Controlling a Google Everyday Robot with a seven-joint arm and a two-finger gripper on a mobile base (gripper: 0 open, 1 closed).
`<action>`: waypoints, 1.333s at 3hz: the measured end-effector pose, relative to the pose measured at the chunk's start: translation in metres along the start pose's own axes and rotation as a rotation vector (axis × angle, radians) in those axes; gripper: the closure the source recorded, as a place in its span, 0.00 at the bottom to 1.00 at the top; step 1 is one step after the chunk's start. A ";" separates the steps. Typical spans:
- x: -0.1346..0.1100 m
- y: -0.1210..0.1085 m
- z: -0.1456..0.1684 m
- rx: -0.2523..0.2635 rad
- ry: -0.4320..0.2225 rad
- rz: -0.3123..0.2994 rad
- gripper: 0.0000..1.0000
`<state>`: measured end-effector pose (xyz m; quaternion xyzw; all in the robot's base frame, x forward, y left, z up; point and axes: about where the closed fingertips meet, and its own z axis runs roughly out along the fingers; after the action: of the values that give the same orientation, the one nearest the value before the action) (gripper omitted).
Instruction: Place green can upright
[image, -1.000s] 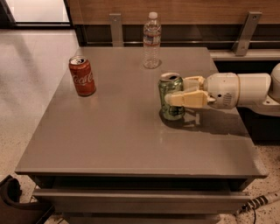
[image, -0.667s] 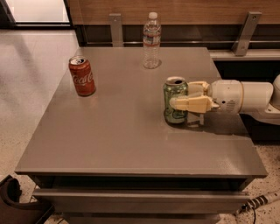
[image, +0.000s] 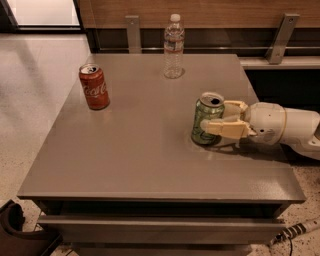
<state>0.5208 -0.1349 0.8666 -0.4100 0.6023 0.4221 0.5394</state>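
Note:
The green can (image: 206, 119) stands upright on the grey table (image: 135, 150), right of the middle, with its silver top and pull tab facing up. My gripper (image: 216, 116) reaches in from the right, level with the table top. Its cream fingers (image: 226, 128) sit on either side of the can, shut on its body. The near finger lies across the can's front. The far finger is partly hidden behind the can.
A red Coca-Cola can (image: 94, 86) stands upright at the table's far left. A clear water bottle (image: 173, 46) stands at the far middle edge. The white arm (image: 285, 125) lies over the table's right edge. A wooden wall with metal brackets runs behind.
The gripper and the green can have shifted a little to the right and toward the front of the table. The can now stands on the table top.

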 end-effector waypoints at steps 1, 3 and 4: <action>-0.001 0.001 0.002 -0.005 0.000 -0.001 0.86; -0.002 0.002 0.007 -0.014 0.000 -0.003 0.40; -0.003 0.004 0.010 -0.020 0.000 -0.004 0.08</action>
<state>0.5206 -0.1238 0.8691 -0.4166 0.5971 0.4273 0.5361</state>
